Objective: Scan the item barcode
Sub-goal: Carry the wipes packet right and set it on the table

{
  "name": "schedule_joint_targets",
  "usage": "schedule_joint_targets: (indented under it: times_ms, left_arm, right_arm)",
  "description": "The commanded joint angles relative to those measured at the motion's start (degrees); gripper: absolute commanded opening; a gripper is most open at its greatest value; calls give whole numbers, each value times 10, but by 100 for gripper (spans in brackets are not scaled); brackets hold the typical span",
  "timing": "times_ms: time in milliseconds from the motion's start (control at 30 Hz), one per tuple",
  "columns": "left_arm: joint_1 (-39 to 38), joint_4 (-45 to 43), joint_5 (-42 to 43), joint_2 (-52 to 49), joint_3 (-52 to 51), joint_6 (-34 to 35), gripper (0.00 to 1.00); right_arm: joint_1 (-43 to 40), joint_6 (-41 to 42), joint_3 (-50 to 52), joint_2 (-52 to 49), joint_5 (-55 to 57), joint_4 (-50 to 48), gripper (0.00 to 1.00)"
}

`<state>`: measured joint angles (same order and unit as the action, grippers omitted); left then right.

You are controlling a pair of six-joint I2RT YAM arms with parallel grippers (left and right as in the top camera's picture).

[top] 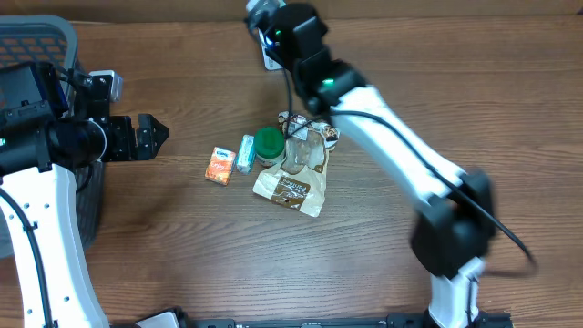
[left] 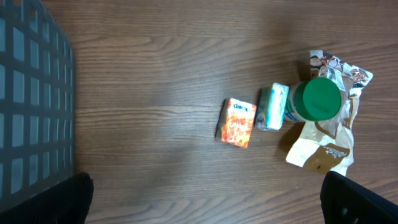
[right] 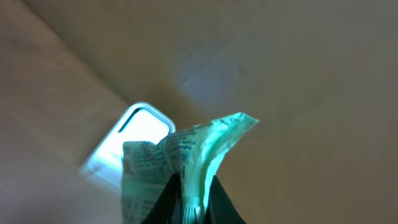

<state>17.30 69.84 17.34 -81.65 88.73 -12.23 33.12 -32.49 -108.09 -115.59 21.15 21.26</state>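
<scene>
Right wrist: right gripper [right: 191, 194] clamped on crinkled printed packet [right: 194, 146] near white scanner [right: 127, 144]; left gripper [top: 151, 137] spread wide.

Overhead straight down on table [top: 182, 264]; left wrist down too (shares item pile [left: 292, 115]); right wrist close.

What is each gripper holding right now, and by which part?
The right gripper is shut on a crinkled printed packet, pinching it by its lower edge. The left gripper is open and holds nothing.
</scene>
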Motion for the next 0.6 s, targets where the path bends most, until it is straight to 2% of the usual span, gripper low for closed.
schedule_joint_targets:
  times_ms: [0,133,300,433,567]
  left_arm:
    - [3,0,-2,-1,-2,-9,100]
    - [3,0,-2,-1,-2,-9,100]
    - [3,0,-2,-1,-2,-9,100]
    - [3,0,-2,-1,-2,-9,100]
    - [3,0,-2,-1,-2,-9,100]
  right_arm:
    - [-10,173,-13,95,-105,90,4]
    - [-54,240,-13,156,-268,276,4]
    - [-148,297,-4,165,-376,461,4]
    - [-218,298,66,165,-378,505,4]
    - [-283,314,173,165,-378,462,4]
